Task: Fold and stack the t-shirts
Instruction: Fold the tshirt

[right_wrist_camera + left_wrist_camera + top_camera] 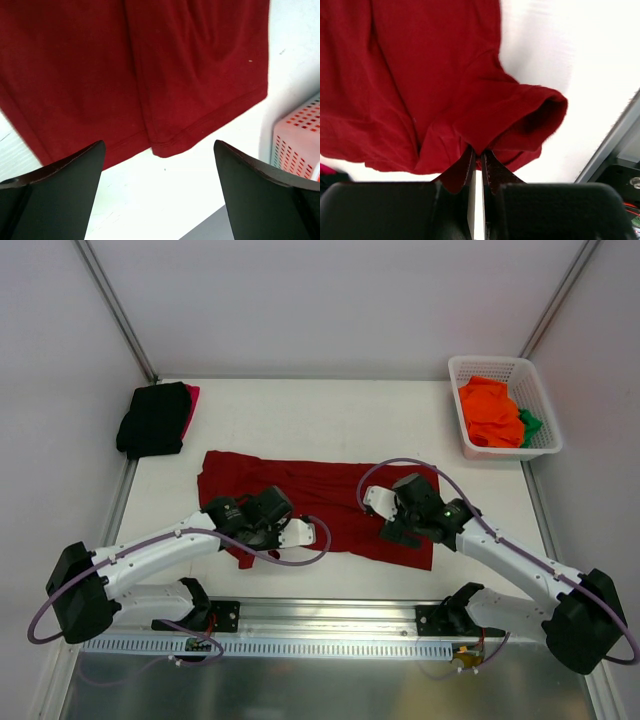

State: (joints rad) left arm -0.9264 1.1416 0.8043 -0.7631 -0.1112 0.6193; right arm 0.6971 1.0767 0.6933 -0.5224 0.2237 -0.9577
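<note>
Dark red t-shirt (320, 502) lies spread on your bench (300, 420); your left gripper (479, 165) pinches its sleeve (520, 115), your right gripper (159, 150) hangs over the hem (210, 120), jaws wide apart.

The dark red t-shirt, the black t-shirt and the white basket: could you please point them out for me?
dark red t-shirt (320, 490): top external view, flat middle of the cloth.
black t-shirt (152, 420): top external view, centre of the bundle.
white basket (490, 367): top external view, its far wall.

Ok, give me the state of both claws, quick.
Left claw: closed, pinching the sleeve of the dark red shirt.
Right claw: open, holding nothing.
</note>
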